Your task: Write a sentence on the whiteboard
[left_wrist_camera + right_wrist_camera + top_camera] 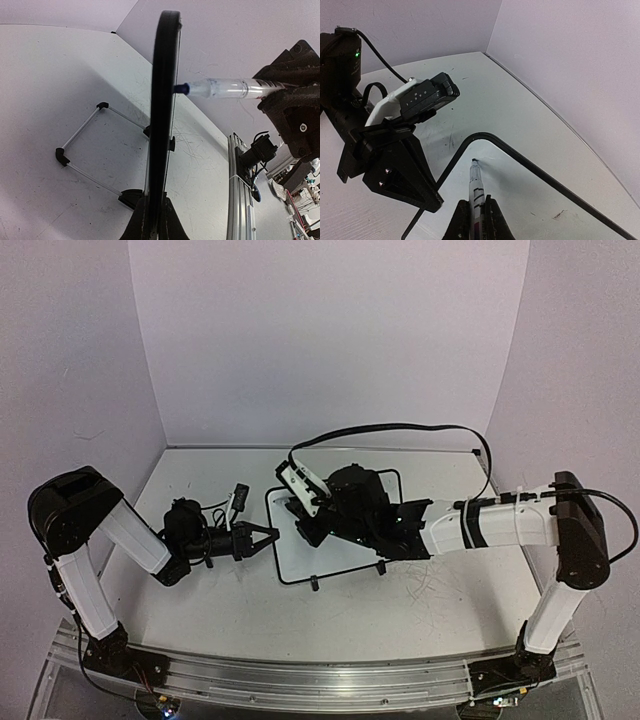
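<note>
The whiteboard (322,560) stands tilted on its wire stand (82,145) at the table's middle. My left gripper (270,536) is shut on the board's left edge; in the left wrist view the black frame (162,100) runs edge-on up from between the fingers (172,220). My right gripper (476,222) is shut on a clear-barrelled marker (476,187), reaching over the board from the right. Its blue tip (181,88) touches the white surface near the rounded upper left corner (470,140). No sentence shows on the visible part of the board.
An aluminium rail (320,680) runs along the near table edge. Purple walls close off the back and both sides. A black cable (400,428) arcs above the right arm. The tabletop (200,140) is scuffed with thin scratches.
</note>
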You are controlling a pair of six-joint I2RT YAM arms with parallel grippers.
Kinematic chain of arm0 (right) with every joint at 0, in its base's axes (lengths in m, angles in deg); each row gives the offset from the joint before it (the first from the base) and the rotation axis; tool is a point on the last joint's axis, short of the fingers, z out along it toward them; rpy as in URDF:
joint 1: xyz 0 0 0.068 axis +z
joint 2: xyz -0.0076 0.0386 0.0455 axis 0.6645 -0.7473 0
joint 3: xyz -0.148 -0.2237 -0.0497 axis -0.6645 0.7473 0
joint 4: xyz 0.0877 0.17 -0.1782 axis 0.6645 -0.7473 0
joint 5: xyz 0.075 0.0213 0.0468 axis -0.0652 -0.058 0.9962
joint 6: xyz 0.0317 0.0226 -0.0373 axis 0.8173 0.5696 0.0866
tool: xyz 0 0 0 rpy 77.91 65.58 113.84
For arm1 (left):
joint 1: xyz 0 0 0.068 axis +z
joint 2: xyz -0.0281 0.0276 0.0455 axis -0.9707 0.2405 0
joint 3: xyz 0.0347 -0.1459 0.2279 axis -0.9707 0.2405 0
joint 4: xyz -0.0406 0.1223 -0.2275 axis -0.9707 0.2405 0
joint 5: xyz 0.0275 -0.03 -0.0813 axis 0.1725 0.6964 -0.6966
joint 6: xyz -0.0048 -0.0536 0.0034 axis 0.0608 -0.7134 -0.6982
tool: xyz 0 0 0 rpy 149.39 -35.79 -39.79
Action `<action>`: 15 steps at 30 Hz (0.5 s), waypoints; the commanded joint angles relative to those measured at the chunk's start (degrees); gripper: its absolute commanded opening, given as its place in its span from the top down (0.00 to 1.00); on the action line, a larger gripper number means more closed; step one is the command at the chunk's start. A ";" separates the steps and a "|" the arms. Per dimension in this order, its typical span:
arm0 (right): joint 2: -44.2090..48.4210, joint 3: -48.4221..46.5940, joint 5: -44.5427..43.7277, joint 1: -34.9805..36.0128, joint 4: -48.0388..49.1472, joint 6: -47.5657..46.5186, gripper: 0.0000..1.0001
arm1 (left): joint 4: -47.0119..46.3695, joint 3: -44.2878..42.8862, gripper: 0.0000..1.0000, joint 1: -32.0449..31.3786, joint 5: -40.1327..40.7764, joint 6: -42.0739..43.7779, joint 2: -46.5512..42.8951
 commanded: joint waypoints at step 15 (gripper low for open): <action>-0.63 -1.76 -0.73 0.16 0.92 1.47 1.00 | 1.83 1.44 1.00 0.44 0.85 -0.10 -2.09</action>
